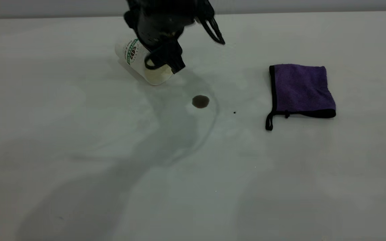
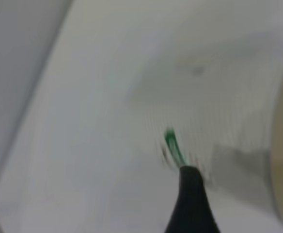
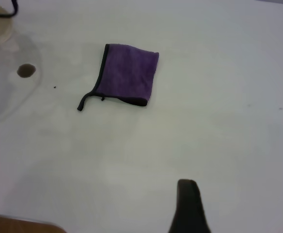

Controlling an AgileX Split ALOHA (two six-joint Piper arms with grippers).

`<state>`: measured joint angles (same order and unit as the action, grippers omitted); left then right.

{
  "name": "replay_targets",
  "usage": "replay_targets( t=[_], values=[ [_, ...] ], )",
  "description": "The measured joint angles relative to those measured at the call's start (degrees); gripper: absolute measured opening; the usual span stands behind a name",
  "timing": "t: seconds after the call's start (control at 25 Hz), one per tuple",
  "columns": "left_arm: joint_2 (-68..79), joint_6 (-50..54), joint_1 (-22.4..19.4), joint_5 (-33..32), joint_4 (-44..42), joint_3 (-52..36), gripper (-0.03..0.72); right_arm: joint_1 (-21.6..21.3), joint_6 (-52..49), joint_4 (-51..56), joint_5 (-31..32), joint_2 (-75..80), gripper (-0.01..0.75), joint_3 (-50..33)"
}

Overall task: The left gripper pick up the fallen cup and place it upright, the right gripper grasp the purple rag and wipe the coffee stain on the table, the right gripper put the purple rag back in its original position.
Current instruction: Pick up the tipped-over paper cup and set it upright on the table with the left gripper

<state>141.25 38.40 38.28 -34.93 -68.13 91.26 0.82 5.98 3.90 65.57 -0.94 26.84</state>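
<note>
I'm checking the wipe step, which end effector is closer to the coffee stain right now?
Left. The left end effector is at the cup just behind the coffee stain; the right end effector hovers beyond the purple rag.

Open table (image 1: 364, 160) rt of rag (image 1: 302, 88)

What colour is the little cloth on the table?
The small folded terry cloth rag is purple with black edging, clearest in the exterior view.

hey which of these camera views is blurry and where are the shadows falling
Left wrist view: heavily blurred, the cup smeared, only its green print and a dark fingertip readable. Exterior view: the left gripper at the cup is slightly motion-blurred, and soft arm shadows spread over the table around the coffee stain. Right wrist view: sharp, evenly lit, the purple rag crisp.
</note>
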Motion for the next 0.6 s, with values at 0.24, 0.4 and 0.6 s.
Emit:
replay_targets(
  t=[0.24,0.4,0.6],
  values=[
    [7.01,3.12,0.0,-0.72,-7.9,4.64,0.572,0.0,0.0,0.0,0.0,0.0,0.588,0.0],
    [7.79,3.86,0.0,-3.15,-10.73,5.1,0.431,0.0,0.0,0.0,0.0,0.0,0.588,0.0],
    [7.42,3.82,0.0,-7.8,-14.02,5.15,0.066,0.0,0.0,0.0,0.0,0.0,0.588,0.0]
  ],
)
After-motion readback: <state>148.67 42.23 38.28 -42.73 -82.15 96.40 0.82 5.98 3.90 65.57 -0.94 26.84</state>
